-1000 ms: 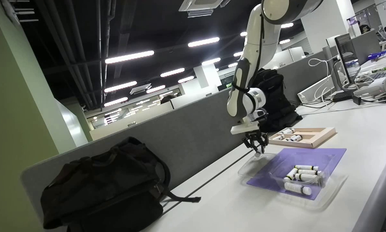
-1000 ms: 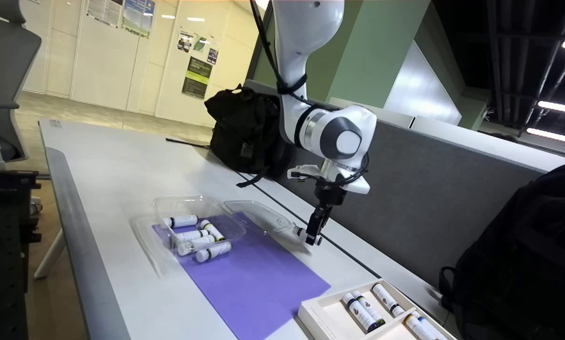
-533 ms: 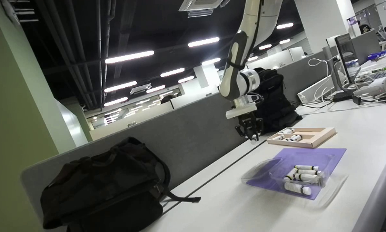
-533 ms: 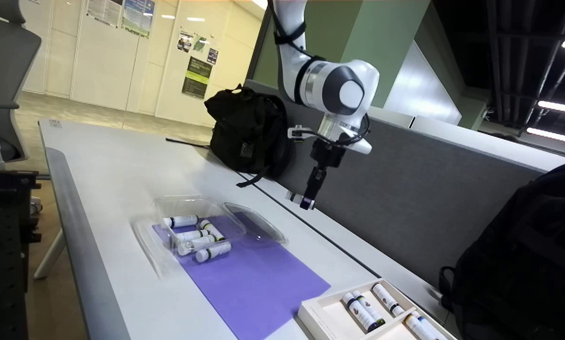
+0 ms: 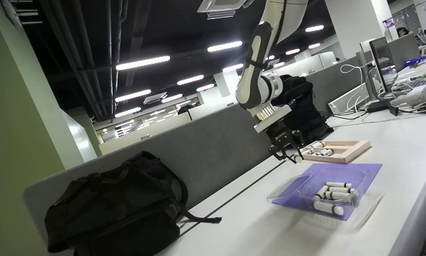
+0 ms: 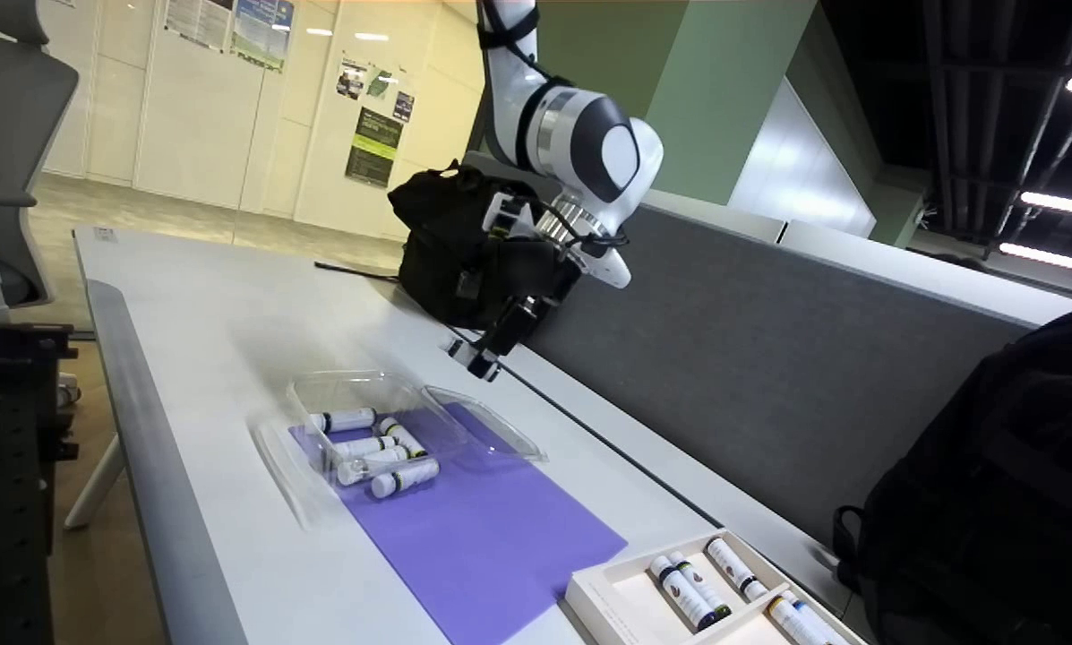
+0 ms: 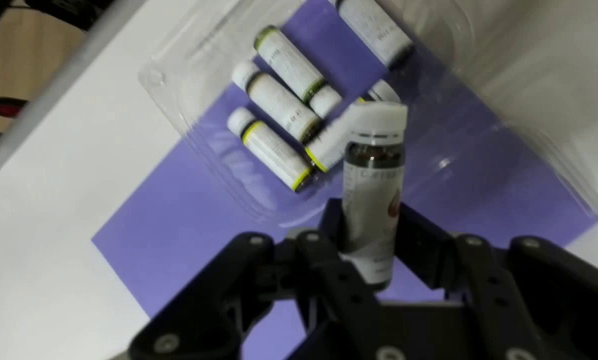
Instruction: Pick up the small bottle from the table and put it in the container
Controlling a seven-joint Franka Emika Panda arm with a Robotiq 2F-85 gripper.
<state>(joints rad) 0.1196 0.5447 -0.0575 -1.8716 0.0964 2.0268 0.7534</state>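
Note:
My gripper (image 7: 368,220) is shut on a small white-labelled bottle (image 7: 371,195) with a white cap. The fingers hold its lower half, cap pointing away from the gripper. In both exterior views the gripper (image 5: 290,158) (image 6: 489,354) is tilted and holds the bottle (image 5: 298,159) (image 6: 457,348) in the air above the table (image 6: 213,313). The clear plastic container (image 6: 365,374) stands open with several similar bottles (image 7: 279,155) in it. In the wrist view the held bottle overlaps the near edge of the container (image 7: 189,135); its height above it is hard to tell.
The container's clear lid (image 6: 500,430) stands half open on the divider side. A purple sheet (image 6: 500,537) lies under the container. A beige partitioned box (image 5: 353,154) holds several bottles. Black backpacks (image 5: 116,206) (image 5: 298,110) lean by the grey divider (image 6: 813,349).
My gripper has risen from the table with the bottle, then tilted and moved toward the container. The lid, lying flatter before, has sprung up a little.

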